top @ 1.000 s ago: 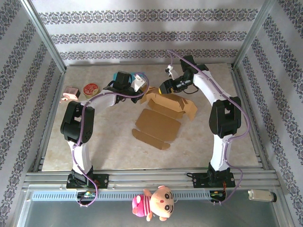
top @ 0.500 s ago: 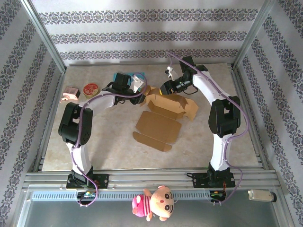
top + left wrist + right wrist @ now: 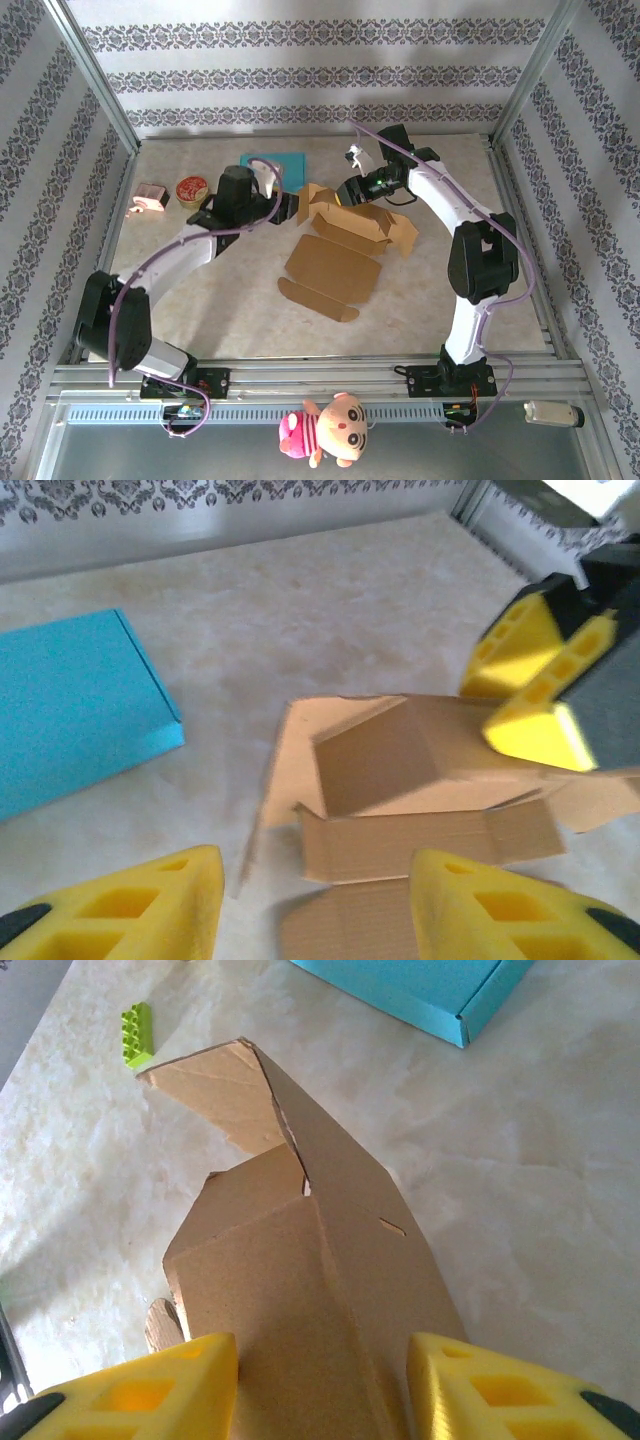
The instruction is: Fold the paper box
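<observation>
Box (image 3: 335,262) | just ahead of parted left fingers (image 3: 140,905) | wall between right fingers (image 3: 150,1390), grip unclear

Teal box (image 3: 285,160), green brick (image 3: 136,1032) (small), plush doll (image 3: 325,428).

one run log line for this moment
brown cardboard box: walls partly up, lid flat | left gripper: open, short of box | right gripper: astride box wall, grip unclear

Top external: set high behind the near edge of the worktop (image 3: 200,300), looking down toward the far edge. Left wrist: low and close, aimed across the paper box (image 3: 400,770) from its left end. Right wrist: close above, looking steeply down; paper box and blue box (image 3: 420,985) shared by all three.
</observation>
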Tool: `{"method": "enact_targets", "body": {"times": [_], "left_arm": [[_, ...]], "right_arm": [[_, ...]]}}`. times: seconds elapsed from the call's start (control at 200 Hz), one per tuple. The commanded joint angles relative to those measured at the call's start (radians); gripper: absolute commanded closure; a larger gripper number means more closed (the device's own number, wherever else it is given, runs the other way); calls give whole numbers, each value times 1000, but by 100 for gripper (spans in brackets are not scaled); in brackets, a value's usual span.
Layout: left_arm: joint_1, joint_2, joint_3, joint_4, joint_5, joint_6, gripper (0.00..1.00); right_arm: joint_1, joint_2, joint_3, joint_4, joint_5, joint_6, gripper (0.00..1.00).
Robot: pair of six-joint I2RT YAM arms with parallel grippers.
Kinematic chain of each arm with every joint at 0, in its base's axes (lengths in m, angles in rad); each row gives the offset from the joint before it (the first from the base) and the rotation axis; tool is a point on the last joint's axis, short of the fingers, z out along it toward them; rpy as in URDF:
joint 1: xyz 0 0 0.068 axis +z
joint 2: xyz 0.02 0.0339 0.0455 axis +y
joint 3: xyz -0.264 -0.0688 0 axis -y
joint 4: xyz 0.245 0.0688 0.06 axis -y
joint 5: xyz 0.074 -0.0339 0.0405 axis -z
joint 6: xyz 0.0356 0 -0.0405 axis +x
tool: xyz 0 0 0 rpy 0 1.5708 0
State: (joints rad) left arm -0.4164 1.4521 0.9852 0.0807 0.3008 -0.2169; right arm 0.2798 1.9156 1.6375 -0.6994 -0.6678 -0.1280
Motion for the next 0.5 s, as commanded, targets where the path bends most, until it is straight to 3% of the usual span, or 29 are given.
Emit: {"method": "enact_targets", "body": {"times": [0.0, 0.185, 0.35, 0.5], "left_arm": [[-62, 6, -110, 141, -141, -261, 51], [-122, 192, -50, 142, -128, -195, 55], [-122, 355, 63, 62, -216, -197, 48], [-116, 431, 81, 144, -167, -166, 44]], "right_arm": [[14, -26, -18, 25, 8, -17, 52], [19, -26, -18, 22, 11, -22, 53], [21, -30, -18, 21, 12, -27, 53], [22, -32, -18, 20, 3, -24, 53]]}}
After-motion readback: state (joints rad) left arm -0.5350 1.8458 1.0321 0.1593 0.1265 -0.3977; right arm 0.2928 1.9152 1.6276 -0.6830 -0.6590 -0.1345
